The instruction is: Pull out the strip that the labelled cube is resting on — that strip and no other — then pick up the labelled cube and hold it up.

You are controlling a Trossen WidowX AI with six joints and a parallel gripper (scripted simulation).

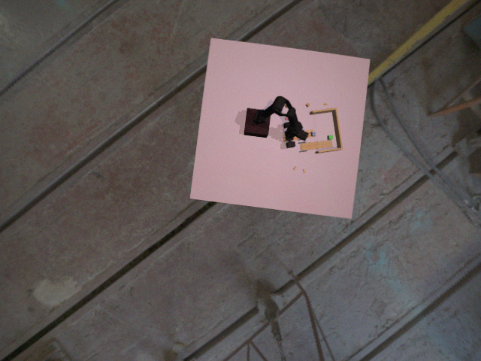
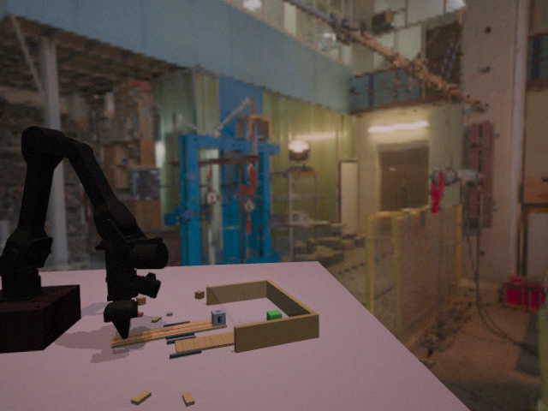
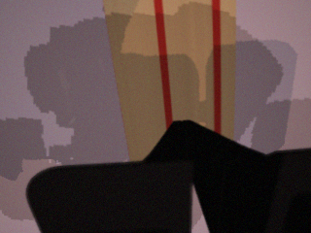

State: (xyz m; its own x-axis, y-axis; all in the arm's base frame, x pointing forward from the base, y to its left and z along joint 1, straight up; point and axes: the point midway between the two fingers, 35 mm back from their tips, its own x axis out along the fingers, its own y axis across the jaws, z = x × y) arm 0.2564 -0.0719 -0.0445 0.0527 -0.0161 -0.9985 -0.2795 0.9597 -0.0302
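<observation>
The blue-grey cube (image 1: 313, 133) (image 2: 217, 317) marked with an E rests on the far end of the wooden strip (image 2: 145, 337) (image 3: 141, 92) with red lines. That end lies outside the wooden frame's opening. My gripper (image 2: 125, 336) (image 3: 181, 129) is shut, its tips down on or just over the strip's near end, with no strip edge seen between the fingers. A plain wooden strip (image 1: 316, 145) (image 2: 203, 342) lies beside it and runs into the frame. A green cube (image 1: 330, 137) (image 2: 274, 314) sits inside the frame. The arm hides the near end in the top view.
The open-fronted wooden frame (image 1: 337, 124) (image 2: 276, 333) stands at the far side. Dark guide rails (image 2: 180, 337) flank the strips. Small wooden blocks (image 1: 307, 104) (image 2: 140, 396) lie around the table, with a red piece (image 1: 286, 119) (image 2: 139, 314) near the arm.
</observation>
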